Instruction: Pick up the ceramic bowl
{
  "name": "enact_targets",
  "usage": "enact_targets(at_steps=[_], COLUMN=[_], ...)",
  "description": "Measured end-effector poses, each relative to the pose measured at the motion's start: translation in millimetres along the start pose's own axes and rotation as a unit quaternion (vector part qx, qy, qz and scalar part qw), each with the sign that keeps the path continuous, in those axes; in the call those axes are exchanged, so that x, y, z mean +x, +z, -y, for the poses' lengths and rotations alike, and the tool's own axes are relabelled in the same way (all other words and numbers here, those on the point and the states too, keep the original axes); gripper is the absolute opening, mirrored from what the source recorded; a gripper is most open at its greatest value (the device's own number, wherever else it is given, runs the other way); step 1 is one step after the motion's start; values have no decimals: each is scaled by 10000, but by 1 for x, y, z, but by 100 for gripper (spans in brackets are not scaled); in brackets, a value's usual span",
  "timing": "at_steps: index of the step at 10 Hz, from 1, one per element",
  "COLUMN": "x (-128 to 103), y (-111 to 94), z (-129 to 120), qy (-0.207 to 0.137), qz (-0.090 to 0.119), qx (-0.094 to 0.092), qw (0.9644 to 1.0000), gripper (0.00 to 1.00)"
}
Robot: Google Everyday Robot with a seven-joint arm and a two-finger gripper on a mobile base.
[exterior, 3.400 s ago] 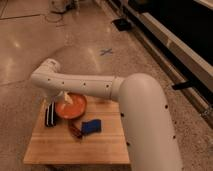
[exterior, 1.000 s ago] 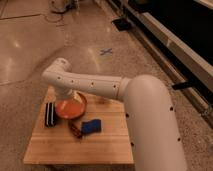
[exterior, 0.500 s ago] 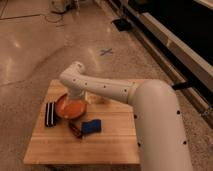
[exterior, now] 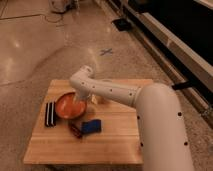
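Swung rightward since the earlier frames, the arm (exterior: 115, 92) now reaches over the wooden table (exterior: 115, 145). At left lies a black object (exterior: 49, 113); just beside it sits the ceramic bowl (exterior: 64, 109), the gripper (exterior: 78, 101) lowered into it (whether it grips, I cannot tell). A blue block (exterior: 91, 126) lies near the bowl's front.
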Motion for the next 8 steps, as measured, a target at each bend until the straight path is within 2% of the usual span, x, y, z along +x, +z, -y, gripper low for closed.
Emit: enact_targets(at_steps=[2,5,8], x=[2,-1,-3], y=[9,24,27], z=[-8,-9,-6], qy=[61,159,252], qz=[15,154,266], qx=[-21,5,83], qw=[10000,9998,9993], gripper=[75,44,12])
